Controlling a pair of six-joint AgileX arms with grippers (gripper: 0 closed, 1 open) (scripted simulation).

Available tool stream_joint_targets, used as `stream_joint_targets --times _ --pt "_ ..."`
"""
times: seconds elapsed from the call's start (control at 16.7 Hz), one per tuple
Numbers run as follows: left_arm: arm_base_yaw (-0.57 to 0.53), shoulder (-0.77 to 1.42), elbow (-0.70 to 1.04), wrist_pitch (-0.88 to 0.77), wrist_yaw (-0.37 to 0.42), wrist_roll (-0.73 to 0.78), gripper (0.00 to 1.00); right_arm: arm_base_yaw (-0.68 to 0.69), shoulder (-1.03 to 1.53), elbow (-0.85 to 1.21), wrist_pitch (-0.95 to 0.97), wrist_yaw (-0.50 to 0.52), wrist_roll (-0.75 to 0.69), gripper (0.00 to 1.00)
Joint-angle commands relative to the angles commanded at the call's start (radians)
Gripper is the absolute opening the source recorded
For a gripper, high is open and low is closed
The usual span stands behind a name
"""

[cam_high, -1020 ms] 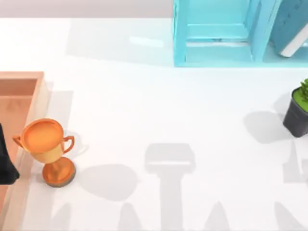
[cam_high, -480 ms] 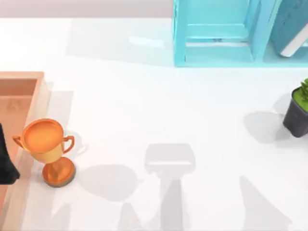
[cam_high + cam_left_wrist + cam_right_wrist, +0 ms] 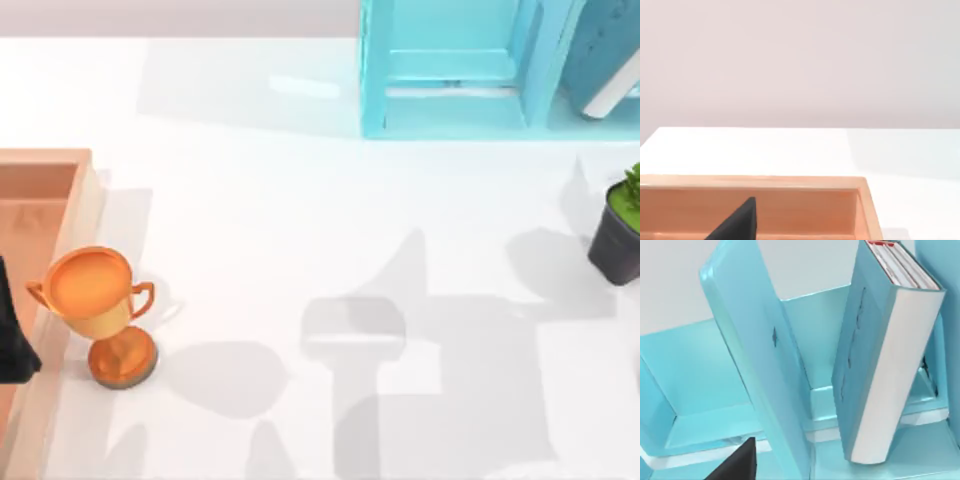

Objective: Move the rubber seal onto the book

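Fingertip [image 3: 737,462] of right gripper: one dark tip visible in right wrist view, pointing at light-blue shelf [image 3: 715,405]; finger spread cannot tell. Book [image 3: 880,355], teal, white page edges, red marks at top, stands tilted inside shelf compartment. Left gripper fingertip [image 3: 737,225] dark, over wooden tray [image 3: 860,200] at table's left edge; spread cannot tell. Orange trophy [image 3: 97,310] upright just beside tray. Potted plant [image 3: 618,235] at table's right edge. Rubber seal: location cannot tell.
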Motion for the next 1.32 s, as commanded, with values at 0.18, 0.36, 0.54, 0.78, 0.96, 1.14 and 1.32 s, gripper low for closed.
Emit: stream_joint_targets --times 0.18,0.36,0.54,0.78,0.96,1.14,1.32 --pt "0.000 0.000 0.000 0.000 0.000 0.000 1.00 -0.017 0.251 0.103 0.122 -0.025 0.046 1.00" --pt "0.000 0.000 0.000 0.000 0.000 0.000 1.00 -0.032 0.450 0.190 0.224 -0.044 0.080 1.00" --pt "0.000 0.000 0.000 0.000 0.000 0.000 1.00 -0.039 0.570 0.247 0.292 -0.057 0.101 1.00" --pt "0.000 0.000 0.000 0.000 0.000 0.000 1.00 -0.038 0.603 0.263 0.311 -0.061 0.107 1.00" --pt "0.000 0.000 0.000 0.000 0.000 0.000 1.00 -0.034 0.601 0.258 0.309 -0.060 0.106 1.00" --pt "0.000 0.000 0.000 0.000 0.000 0.000 1.00 -0.037 0.609 0.297 0.285 -0.054 0.108 1.00" --pt "0.000 0.000 0.000 0.000 0.000 0.000 1.00 -0.025 0.664 0.420 0.226 -0.036 0.112 1.00"
